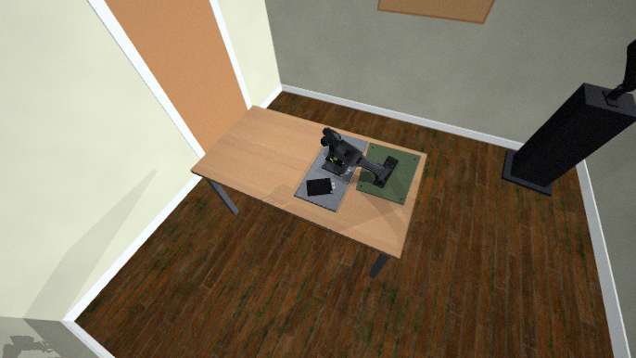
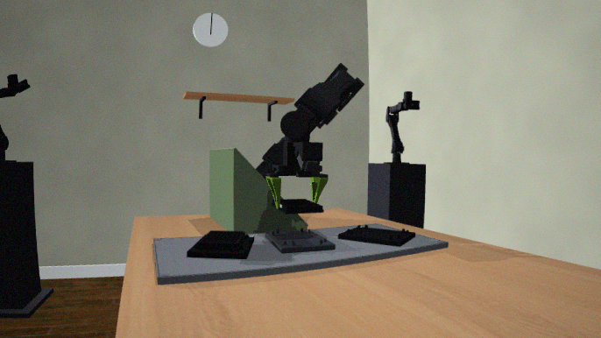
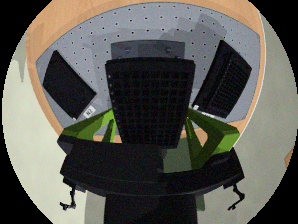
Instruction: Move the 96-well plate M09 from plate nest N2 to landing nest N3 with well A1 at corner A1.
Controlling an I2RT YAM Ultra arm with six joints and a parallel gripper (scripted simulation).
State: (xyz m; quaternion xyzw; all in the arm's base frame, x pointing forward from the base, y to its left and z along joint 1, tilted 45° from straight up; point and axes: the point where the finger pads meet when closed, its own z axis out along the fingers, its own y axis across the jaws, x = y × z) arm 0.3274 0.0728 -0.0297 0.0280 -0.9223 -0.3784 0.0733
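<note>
My gripper (image 2: pixel 298 202) with green fingers is shut on a black 96-well plate (image 2: pixel 300 206). It holds the plate level, well above the empty grey middle nest (image 2: pixel 300 240) on the grey deck. In the wrist view the held plate (image 3: pixel 148 102) fills the middle between the fingers, with the grey nest (image 3: pixel 148 50) beyond it. A second black plate (image 2: pixel 222 243) sits on the left nest. A flat black nest with locator pins (image 2: pixel 377 235) stands empty on the right. The labels are too small to read.
The grey deck (image 2: pixel 298 256) lies on a wooden table. A green mat (image 1: pixel 389 172) carries the arm's base. In the overhead view the arm (image 1: pixel 340 150) hides part of the deck, and the empty black nest shows at the deck's near end.
</note>
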